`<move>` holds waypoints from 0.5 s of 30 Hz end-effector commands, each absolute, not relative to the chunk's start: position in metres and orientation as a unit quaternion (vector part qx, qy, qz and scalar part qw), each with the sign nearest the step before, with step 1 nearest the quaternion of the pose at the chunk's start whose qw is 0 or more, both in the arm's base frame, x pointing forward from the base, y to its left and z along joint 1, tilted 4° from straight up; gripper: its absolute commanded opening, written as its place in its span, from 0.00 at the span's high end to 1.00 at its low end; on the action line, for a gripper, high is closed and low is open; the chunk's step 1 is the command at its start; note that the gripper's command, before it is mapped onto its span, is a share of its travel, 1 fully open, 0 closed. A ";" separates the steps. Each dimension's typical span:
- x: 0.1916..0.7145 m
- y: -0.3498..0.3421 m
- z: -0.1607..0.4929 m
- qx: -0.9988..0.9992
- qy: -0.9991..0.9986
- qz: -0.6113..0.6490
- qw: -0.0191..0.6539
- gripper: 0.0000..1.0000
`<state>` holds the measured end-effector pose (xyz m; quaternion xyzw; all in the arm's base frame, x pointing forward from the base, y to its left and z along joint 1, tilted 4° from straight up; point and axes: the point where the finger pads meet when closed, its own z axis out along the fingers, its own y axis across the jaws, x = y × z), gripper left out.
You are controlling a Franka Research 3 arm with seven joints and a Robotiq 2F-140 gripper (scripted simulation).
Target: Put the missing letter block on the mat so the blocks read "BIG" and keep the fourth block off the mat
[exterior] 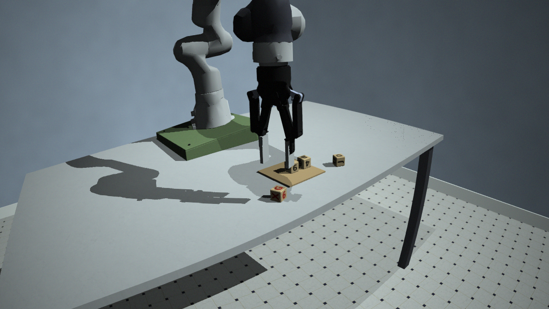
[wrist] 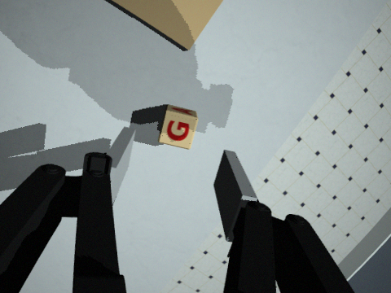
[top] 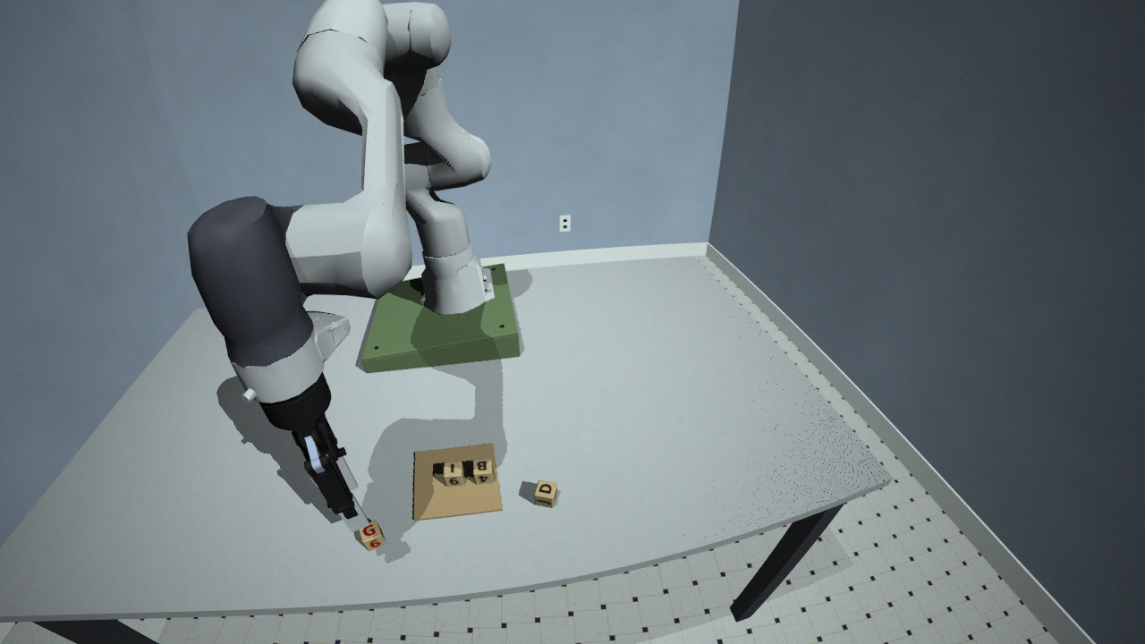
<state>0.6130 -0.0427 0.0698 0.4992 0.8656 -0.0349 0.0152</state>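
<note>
My gripper is partly open and empty, its fingertips above the G block. The G block lies off the mat, beyond its left corner in the top view; its red G is on top, roughly upside down for the base reader. The mat bears the I block and the B block, side by side, letters on top. The B reads upright from the base.
The D block lies off the mat, on the B side, its D turned sideways. The green base plate is behind the mat. The table's curved front edge runs beyond the G block.
</note>
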 end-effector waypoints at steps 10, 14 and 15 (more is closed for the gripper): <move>0.613 -0.043 0.061 0.502 0.864 -0.034 0.015 0.60; 0.613 -0.043 0.056 0.502 0.864 -0.034 0.015 0.60; 0.613 -0.043 0.055 0.502 0.864 -0.034 0.015 0.60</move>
